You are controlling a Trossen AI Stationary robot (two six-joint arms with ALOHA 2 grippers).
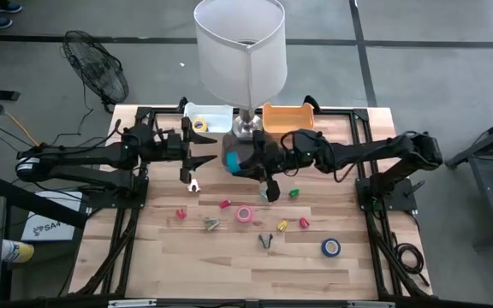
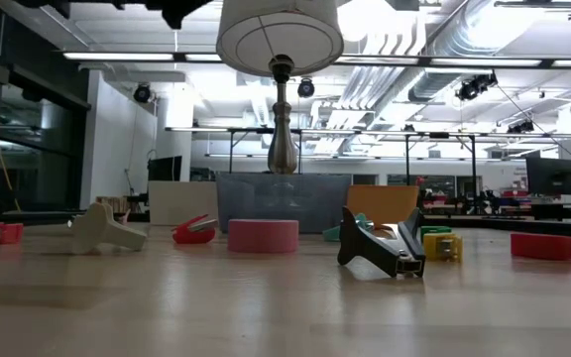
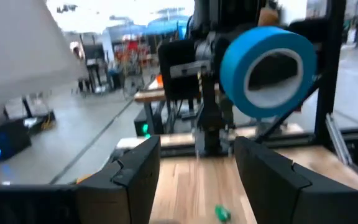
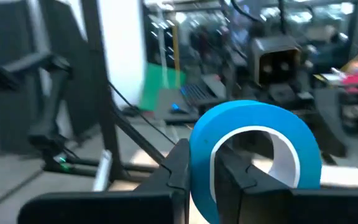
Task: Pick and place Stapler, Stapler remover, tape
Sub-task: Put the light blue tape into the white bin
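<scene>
I have the right gripper [image 1: 240,162] clamped on a big blue tape roll [image 4: 253,158], held up off the table just in front of the lamp base [image 1: 246,127], mid-table toward the far edge. The roll is a wide smooth ring with a white inner core; my fingers [image 4: 176,168] pinch through one side of its wall. The left gripper [image 1: 197,152] hangs just left of it, fingers spread with nothing between them, facing the roll. On the wood-plank table [image 1: 178,265] I see a pink tape roll [image 1: 244,214] near centre, a smaller blue tape roll [image 1: 330,248] near-right, and a yellow tape roll [image 1: 199,125] in the white bin [image 1: 216,113] at the far edge. The orange bin [image 1: 288,115] sits right of the lamp. A dark stapler remover [image 1: 266,242] lies near-centre among small red, green and yellow staplers. The white lampshade [image 1: 240,47] blocks the overhead look at the far middle.
</scene>
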